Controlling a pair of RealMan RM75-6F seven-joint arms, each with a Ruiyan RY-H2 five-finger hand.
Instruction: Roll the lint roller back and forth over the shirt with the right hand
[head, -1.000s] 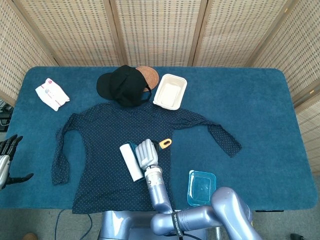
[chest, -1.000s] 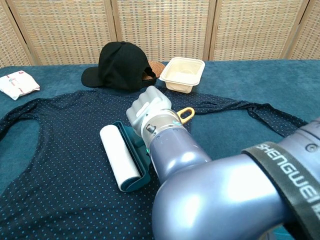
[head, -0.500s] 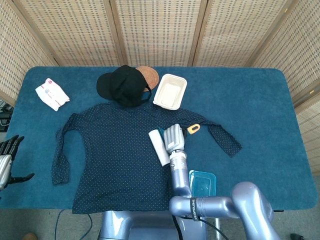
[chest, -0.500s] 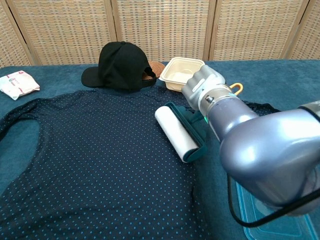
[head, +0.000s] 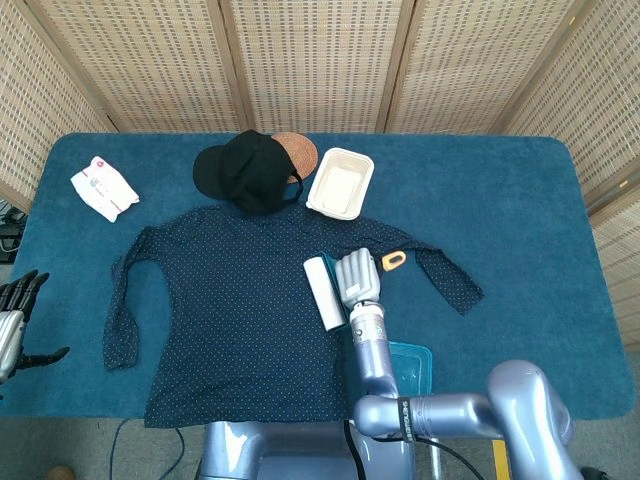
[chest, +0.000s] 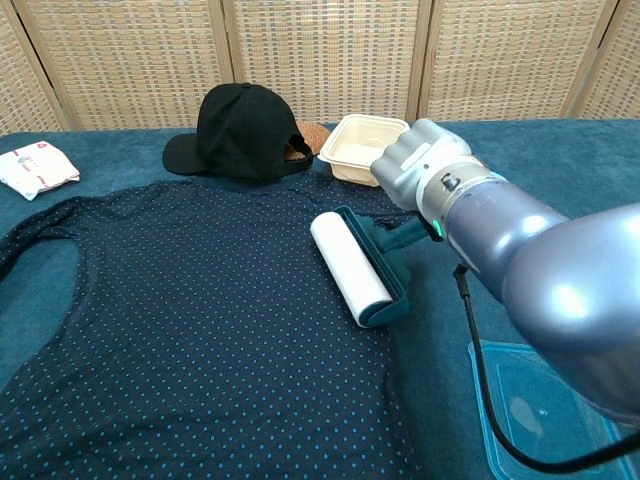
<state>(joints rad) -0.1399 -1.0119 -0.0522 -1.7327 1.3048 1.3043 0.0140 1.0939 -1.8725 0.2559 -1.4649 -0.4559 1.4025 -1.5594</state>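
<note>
Across the blue table (head: 520, 200) the dark dotted shirt (head: 230, 310) lies flat with both sleeves spread, and on its right side, near the armpit, I have my right hand (head: 357, 278) wrapped around the handle of the lint roller (head: 322, 292). From the chest camera the right hand (chest: 420, 170) shows as a closed fist, the teal handle running out of it down to the roller's frame, and the white roll of the lint roller (chest: 350, 267) rests on the fabric close to the shirt's right edge, lying roughly along the body of the shirt. An orange loop at the end of the handle sticks out past my fist toward the right sleeve in the head view. My left hand (head: 18, 320) hangs off the near left edge of the table, holding nothing, fingers apart; it touches neither the shirt nor the table from what I can see. Beyond the collar sit a black cap (head: 240, 172) with a brown round thing tucked behind it, and a cream tray (head: 340, 183) just beside the cap. A white packet (head: 104, 188) lies well apart at the far left. A clear blue lid (head: 410, 365) lies on the table near my right forearm, just off the shirt's hem side.
</note>
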